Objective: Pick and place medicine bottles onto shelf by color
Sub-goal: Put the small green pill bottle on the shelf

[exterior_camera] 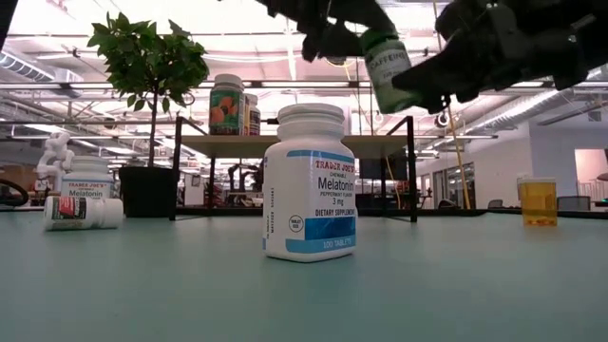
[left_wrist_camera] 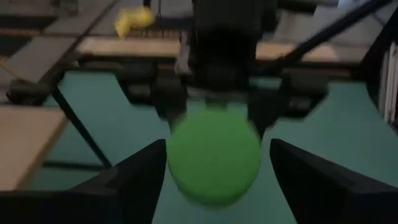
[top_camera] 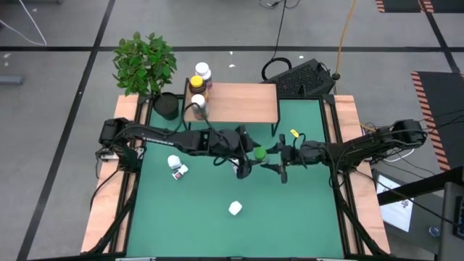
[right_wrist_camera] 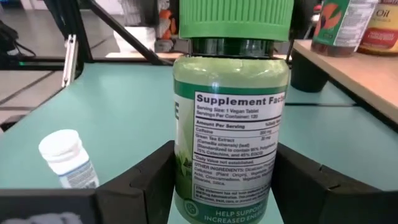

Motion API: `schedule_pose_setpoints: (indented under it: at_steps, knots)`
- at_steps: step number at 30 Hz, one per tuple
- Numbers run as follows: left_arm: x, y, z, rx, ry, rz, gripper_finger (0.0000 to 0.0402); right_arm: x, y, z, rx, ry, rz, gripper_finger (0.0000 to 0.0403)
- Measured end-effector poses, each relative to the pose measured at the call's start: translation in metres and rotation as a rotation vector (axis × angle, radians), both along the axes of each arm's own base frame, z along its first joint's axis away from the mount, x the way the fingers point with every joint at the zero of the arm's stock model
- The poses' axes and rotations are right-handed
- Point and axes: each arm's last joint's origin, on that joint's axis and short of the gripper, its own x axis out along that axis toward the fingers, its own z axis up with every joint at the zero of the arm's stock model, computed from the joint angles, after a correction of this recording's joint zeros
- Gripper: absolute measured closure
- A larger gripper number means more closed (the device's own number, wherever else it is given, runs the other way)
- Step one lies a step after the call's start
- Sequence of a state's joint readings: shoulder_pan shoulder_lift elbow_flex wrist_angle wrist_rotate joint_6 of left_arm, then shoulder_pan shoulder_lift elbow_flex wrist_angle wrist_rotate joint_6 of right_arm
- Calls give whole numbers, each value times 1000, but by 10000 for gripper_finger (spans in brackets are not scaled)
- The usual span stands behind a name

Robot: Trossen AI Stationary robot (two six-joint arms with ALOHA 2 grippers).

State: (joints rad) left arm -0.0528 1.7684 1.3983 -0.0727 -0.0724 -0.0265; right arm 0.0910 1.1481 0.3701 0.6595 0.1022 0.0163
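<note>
A green-capped medicine bottle (top_camera: pixel 258 153) hangs in the air over the middle of the table, between my two grippers. My right gripper (top_camera: pixel 279 156) reaches in from the right and is shut on it. My left gripper (left_wrist_camera: pixel 214 168) comes from the left and is open, its fingers on either side of the green cap (left_wrist_camera: pixel 214 155) with a gap showing beside it. The shelf (top_camera: pixel 243 101) stands at the table's far edge, with three bottles (top_camera: pixel 199 83) upright on its left end. My right gripper pinches the green bottle's labelled body (right_wrist_camera: pixel 231 143) near its base between the two fingers (right_wrist_camera: pixel 152 180). The fingers come about level from the table's right and lie across the bottle. The bottle is clear of the table and tilted (exterior_camera: pixel 389 66), its cap toward the left gripper.
A white melatonin bottle (exterior_camera: pixel 310 182) stands near the table's front. Two white bottles (top_camera: pixel 176 165) sit at the left of the mat. A small yellow object (top_camera: pixel 294 133) lies right of the shelf. A potted plant (top_camera: pixel 145 61) stands by the shelf's left end.
</note>
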Motion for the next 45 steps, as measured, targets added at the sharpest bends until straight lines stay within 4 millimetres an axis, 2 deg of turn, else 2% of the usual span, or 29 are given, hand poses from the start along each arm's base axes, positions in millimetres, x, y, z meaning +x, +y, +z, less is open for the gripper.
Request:
schedule_pose_setpoints:
  at_steps: [6, 13, 21, 27, 31, 34, 40, 45]
  knots:
    - [-2, -1, -4, -10, 50, -1, 102, 1, 2, 2, 8, -11, 53, 193]
    - [-2, 0, -3, -42, 40, -8, 139, 1, 2, 1, -2, 4, 53, 193]
    - [4, 5, -3, -51, -11, 5, 161, 5, 2, -2, -20, -16, 44, 192]
    - [3, 5, -5, -33, 10, -6, 200, 7, 2, -5, -18, -5, 41, 192]
    - [3, 5, -6, -32, 20, -5, 201, 7, 1, -5, -17, -4, 37, 189]
    - [3, 5, -7, -31, 25, -4, 196, 7, 0, -5, -27, -7, 26, 166]
    - [-2, 11, -10, -15, 94, 55, 201, 6, -2, -2, -11, -24, -60, 86]
    - [-14, 18, 1, 1, 115, 116, 198, 4, -2, 4, 13, -55, -62, 67]
